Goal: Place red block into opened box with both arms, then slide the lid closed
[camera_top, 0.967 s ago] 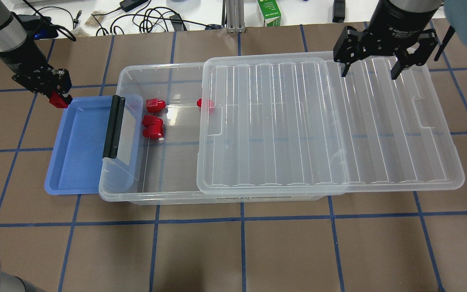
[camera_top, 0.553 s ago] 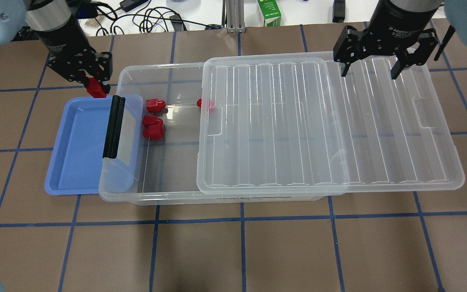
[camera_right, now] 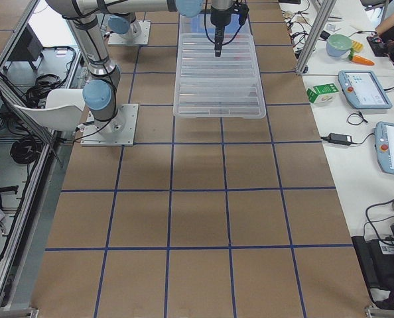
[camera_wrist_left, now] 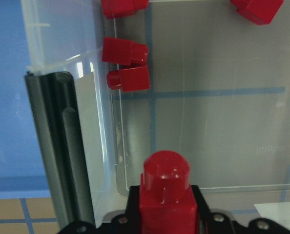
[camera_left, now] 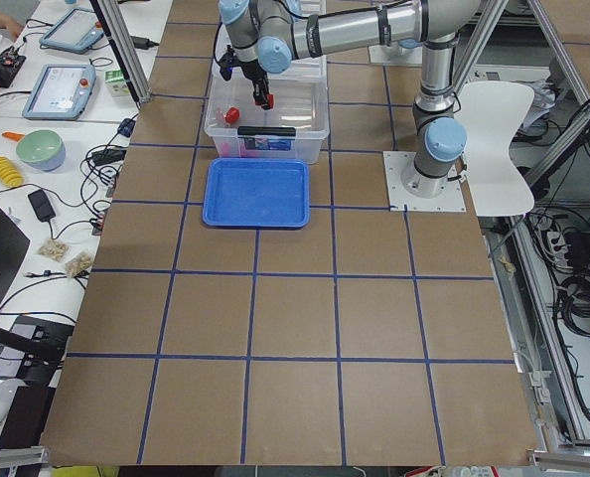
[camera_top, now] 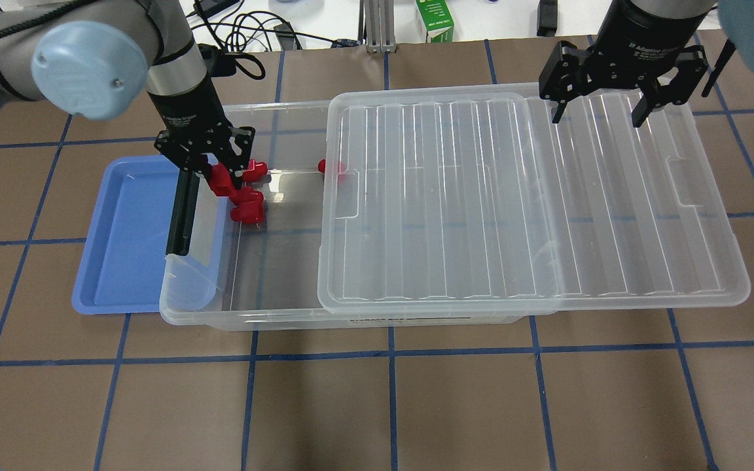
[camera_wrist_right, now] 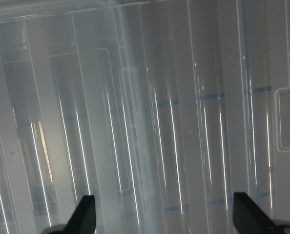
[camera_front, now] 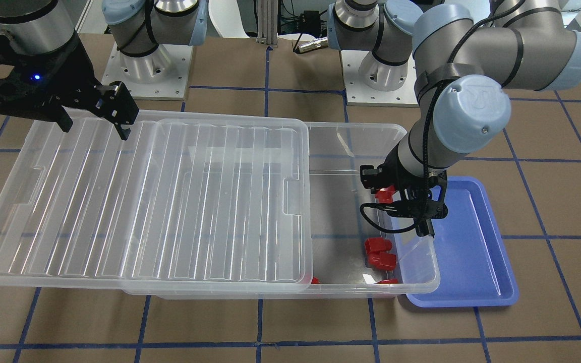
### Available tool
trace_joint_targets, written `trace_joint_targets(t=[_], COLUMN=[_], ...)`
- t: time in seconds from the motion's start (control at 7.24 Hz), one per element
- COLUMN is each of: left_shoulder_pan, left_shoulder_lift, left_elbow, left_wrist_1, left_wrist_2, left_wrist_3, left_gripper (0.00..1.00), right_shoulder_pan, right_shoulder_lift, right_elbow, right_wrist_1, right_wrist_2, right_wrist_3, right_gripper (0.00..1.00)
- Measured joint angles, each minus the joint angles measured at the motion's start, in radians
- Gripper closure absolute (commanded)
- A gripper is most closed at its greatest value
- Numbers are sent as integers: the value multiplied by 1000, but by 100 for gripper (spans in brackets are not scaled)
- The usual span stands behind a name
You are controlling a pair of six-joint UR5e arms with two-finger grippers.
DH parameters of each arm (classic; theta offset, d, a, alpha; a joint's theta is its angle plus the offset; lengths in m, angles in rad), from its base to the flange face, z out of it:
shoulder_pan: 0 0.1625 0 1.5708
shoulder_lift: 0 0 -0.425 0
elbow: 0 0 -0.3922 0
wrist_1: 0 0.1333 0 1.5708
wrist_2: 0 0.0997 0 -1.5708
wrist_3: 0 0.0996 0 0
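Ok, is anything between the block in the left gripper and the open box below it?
Nothing visible. The red block in the left gripper hangs over the box's uncovered end; the lid covers the other part.

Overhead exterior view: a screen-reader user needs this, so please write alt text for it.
The left gripper holds a red block over the open end of the box, where other red blocks lie. The lid covers the rest, overhanging to the right, with the open right gripper above its far edge.

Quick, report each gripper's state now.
Left gripper: shut on a red block, over the box's open end.
Right gripper: open, empty, above the lid.
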Motion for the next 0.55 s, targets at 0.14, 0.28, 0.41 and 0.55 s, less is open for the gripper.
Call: trace_joint_targets(t=[0.14,0.28,0.41,0.55], left_shoulder_pan=[-10,-15,-17,-17], left_shoulder_lift=[-7,-13,-19,-31], left_elbow=[-47,-90,-126,-147], left_wrist_1=[62,115,166,202], left_wrist_2=[-8,-11,-13,-13], left_wrist_3=[-10,-14,-14,-11], left_gripper=[100,100,100,100], right_shoulder_pan=[-14,-39,-70,-102], right_shoulder_lift=[-1,-5,-9,-11], right_elbow=[0,-1,-3,-3], right_wrist_1=[1,3,6,10], right_wrist_2=[-12,-14,-14,-17], right_wrist_3=[-21,-42,-74,-108], right_gripper=[0,0,0,0])
